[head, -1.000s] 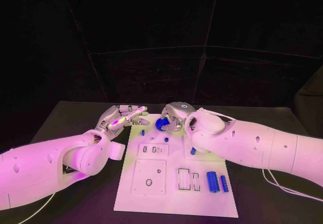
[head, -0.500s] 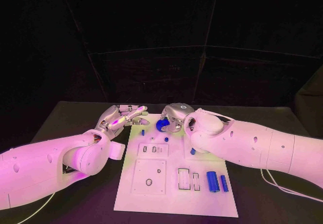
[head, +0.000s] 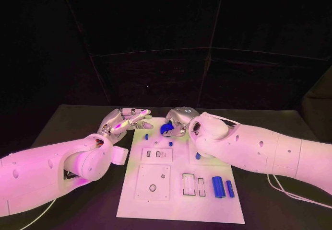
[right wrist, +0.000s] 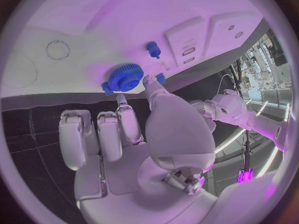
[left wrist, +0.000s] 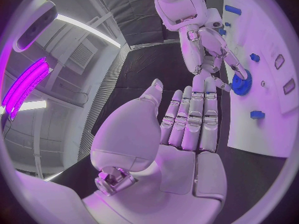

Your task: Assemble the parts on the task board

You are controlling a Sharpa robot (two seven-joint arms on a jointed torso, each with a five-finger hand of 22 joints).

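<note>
One blue gear is above the far end of the task board, and I see my right hand on it: in the right wrist view the gear lies just past the fingertips, pinched between the thumb tip and one finger, while the other fingers stay curled back short of it. From the left wrist view the same gear is held tilted above the white board in those fingertips. At about nine o'clock from the gear, my left hand hovers beside the board's edge, fingers straight, close together, holding nothing. Small blue pegs stand at six o'clock from the gear. Two blue cylinders lie side by side at the board's near right.
</note>
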